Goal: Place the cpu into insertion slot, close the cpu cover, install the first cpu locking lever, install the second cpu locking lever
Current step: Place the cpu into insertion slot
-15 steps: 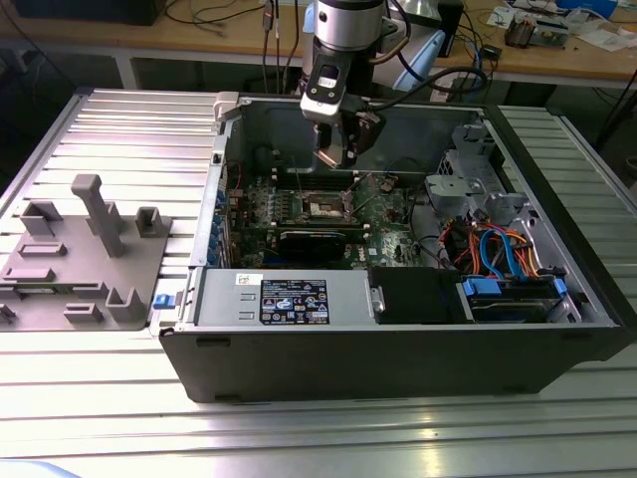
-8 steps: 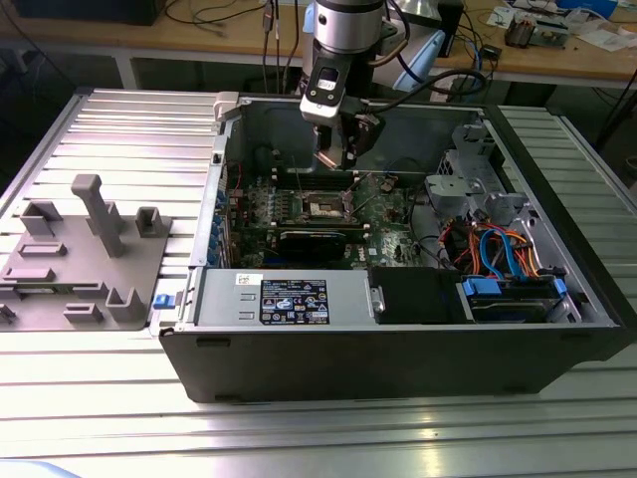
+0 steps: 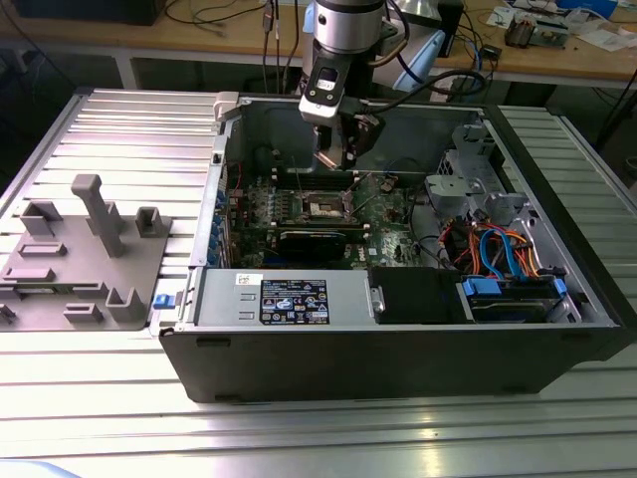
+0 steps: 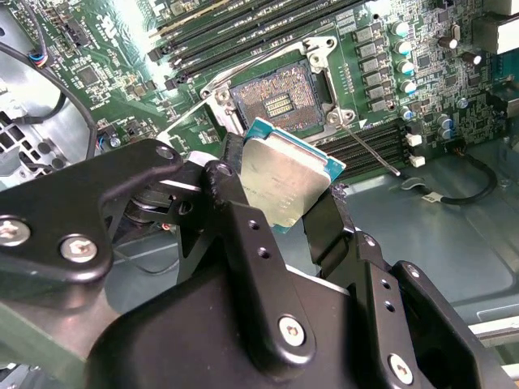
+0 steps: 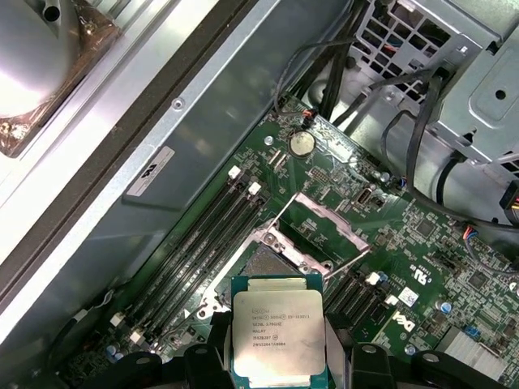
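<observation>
Cpu (image 4: 288,182) pinched at edges by end effector (image 4: 280,198), held tilted above motherboard (image 4: 122,101), near open insertion slot (image 4: 280,97) (cpu cover (image 5: 320,220) raised). Risk judged: chip lowered tilted or off-register, socket pins bent, corner caught on rim.

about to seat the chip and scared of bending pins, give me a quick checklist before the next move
1. cpu gripped in the hand: ok
2. insertion slot bare, nothing lying in it: ok
3. cpu cover swung up off the slot: ok
4. locking lever released, clear of the slot: ok
5. cpu lined up square over the slot: cannot tell
</observation>
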Controlling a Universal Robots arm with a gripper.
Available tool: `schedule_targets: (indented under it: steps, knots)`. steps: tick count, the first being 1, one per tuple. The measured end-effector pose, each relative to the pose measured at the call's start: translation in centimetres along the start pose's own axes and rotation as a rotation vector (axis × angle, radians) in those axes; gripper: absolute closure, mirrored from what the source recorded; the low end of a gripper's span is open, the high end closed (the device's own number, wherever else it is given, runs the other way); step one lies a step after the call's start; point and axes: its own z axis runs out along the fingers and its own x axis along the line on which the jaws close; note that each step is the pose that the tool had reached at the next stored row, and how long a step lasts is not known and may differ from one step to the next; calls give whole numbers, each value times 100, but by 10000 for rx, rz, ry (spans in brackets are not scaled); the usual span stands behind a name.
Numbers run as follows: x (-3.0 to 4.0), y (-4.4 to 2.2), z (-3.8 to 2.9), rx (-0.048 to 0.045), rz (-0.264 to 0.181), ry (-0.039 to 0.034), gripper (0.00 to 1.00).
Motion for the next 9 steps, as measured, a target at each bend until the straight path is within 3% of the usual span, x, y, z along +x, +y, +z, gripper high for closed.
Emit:
schedule_targets:
  steps: [9]
  knots:
    - [0,0,6,-1,66,-5,46]
